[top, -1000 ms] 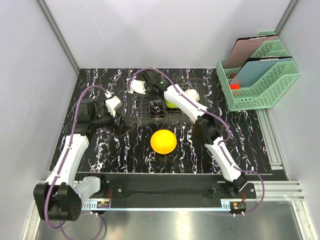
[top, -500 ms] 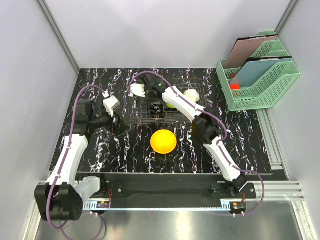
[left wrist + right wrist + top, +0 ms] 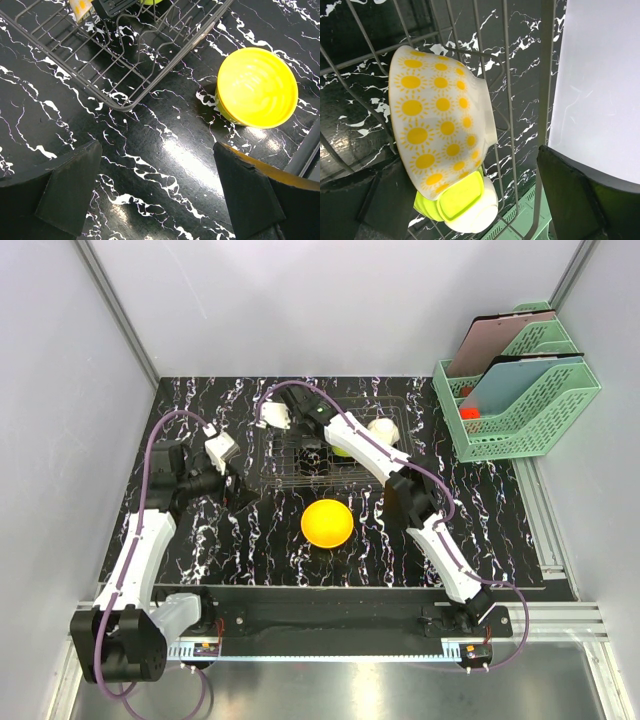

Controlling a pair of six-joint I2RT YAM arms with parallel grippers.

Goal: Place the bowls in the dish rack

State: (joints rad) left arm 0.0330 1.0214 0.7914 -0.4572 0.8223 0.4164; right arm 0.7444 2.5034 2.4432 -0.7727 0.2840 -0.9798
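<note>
left gripper (image 3: 160, 192): your fingers spread, empty | right gripper (image 3: 470, 200): spread at the dish rack (image 3: 125, 75); sun-patterned bowl (image 3: 435, 125) on edge inside | yellow bowl (image 3: 257, 87): on table (image 3: 165, 150), near of rack

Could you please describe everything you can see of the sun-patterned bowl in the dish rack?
The sun-patterned bowl is cream, glossy and plastic-looking, its outer wall printed with orange-yellow suns. It stands on edge between the thin metal wires of the dish rack, with a lime green bowl close against its lower side. Nothing grips it.
</note>
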